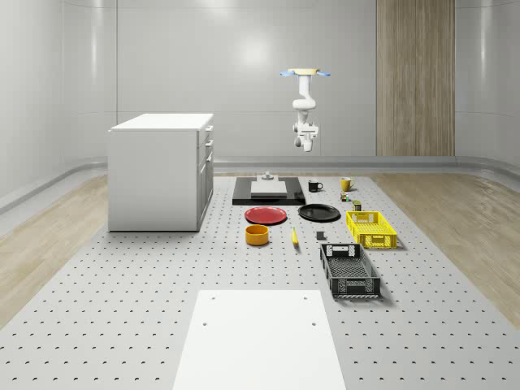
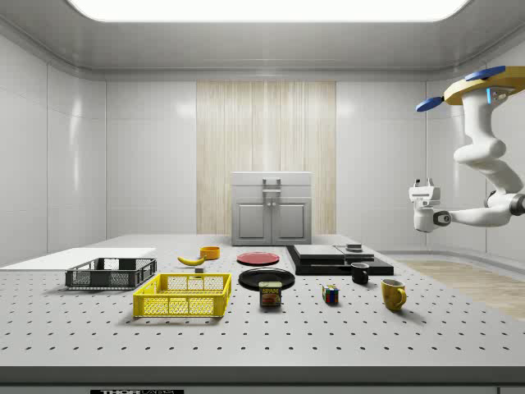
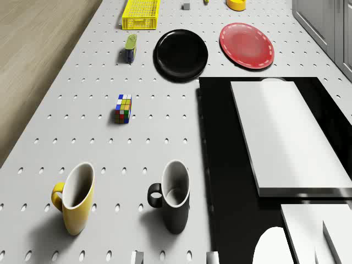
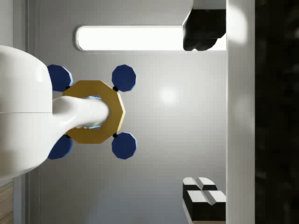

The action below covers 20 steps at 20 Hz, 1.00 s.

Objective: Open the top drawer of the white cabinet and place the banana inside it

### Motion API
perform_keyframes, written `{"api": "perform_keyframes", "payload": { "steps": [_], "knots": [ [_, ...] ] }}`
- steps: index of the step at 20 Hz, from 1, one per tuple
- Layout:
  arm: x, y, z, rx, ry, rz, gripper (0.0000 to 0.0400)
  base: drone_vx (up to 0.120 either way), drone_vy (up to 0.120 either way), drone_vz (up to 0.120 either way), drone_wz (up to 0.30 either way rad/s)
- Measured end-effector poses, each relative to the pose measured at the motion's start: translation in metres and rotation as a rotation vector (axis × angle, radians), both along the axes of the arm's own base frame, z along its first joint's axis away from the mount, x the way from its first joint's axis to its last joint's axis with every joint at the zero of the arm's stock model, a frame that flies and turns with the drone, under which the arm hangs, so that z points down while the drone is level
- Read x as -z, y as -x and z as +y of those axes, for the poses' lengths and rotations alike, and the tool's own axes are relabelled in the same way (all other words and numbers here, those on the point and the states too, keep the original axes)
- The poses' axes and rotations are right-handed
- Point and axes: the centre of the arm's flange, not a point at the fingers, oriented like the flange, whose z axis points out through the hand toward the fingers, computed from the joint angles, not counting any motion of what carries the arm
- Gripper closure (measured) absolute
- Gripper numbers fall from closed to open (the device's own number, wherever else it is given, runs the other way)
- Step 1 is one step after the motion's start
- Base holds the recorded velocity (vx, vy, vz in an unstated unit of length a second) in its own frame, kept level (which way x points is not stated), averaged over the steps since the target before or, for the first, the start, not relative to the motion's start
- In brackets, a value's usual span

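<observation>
Tool (image 1: pixel 306 147): hanging in the air, well above the tabletop (image 1: pixel 122 309), holding nothing; finger spread cannot be told.
Drone (image 1: pixel 305 73): hovering high over the tabletop's far end.
Banana (image 1: pixel 294 236): lying on the tabletop beside the orange bowl (image 1: pixel 257 235).
White cabinet (image 1: pixel 158 171): drawers closed.

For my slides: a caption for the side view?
Drone hovering at table's right end, gripper high, banana untouched, cabinet drawers shut.

The scene is bright and evenly lit from a long ceiling light panel (image 2: pixel 262 8). Soft glare spots lie on the glossy walls. Shadows under the cups on the table (image 3: pixel 82 159) are faint and short. Everything looks sharp.
</observation>
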Motion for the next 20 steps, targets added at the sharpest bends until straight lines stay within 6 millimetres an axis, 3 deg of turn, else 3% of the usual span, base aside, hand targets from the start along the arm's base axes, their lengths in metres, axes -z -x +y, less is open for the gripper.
{"api": "perform_keyframes", "payload": {
  "steps": [8,13,16,20],
  "knots": [
    [-0.056,0.003,0.0,0.0,0.0,-0.006,0.0,0.0,0.0,0.0,0.0],
    [-0.078,0.001,0.0,0.0,0.0,-0.01,0.0,0.0,0.0,0.0,0.0],
    [-0.076,0.0,-0.04,0.002,-0.424,-0.007,0.0,0.053,-0.053,0.0,0.0],
    [-0.047,-0.001,-0.081,-0.001,-0.958,-0.003,0.0,0.12,-0.12,0.09,0.0]
  ]
}}
